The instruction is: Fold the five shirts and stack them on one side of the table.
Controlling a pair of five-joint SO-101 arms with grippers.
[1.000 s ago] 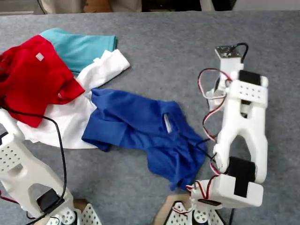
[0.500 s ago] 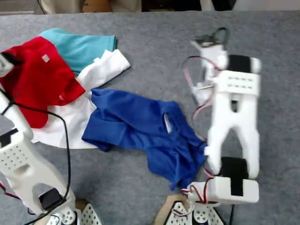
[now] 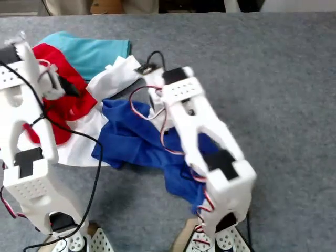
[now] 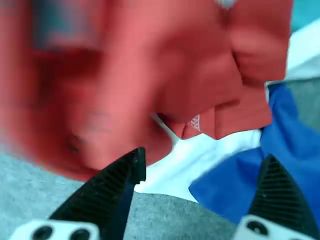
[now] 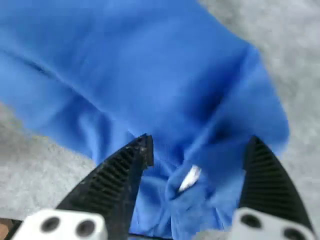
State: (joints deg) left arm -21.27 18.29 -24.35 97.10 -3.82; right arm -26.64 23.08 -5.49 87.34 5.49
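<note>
Left gripper (image 4: 202, 160), jaws apart, hangs over the hem of the red shirt (image 4: 150, 75). The white shirt (image 4: 187, 170) lies below its gap and the blue shirt (image 4: 245, 182) under one finger. Right gripper (image 5: 200, 141), jaws apart, hovers above the blue shirt, with the tag (image 5: 189, 178) between its fingers. The teal shirt (image 3: 89, 52) lies beyond the left gripper on the table (image 3: 262, 79).

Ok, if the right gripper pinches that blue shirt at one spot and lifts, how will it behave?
Probably floppy: the blue shirt lies crumpled in soft folds, so it should sag from wherever the open right gripper pinches. Likely light, being thin cloth. Its edge meets the white shirt, so lifting might drag that along.
</note>
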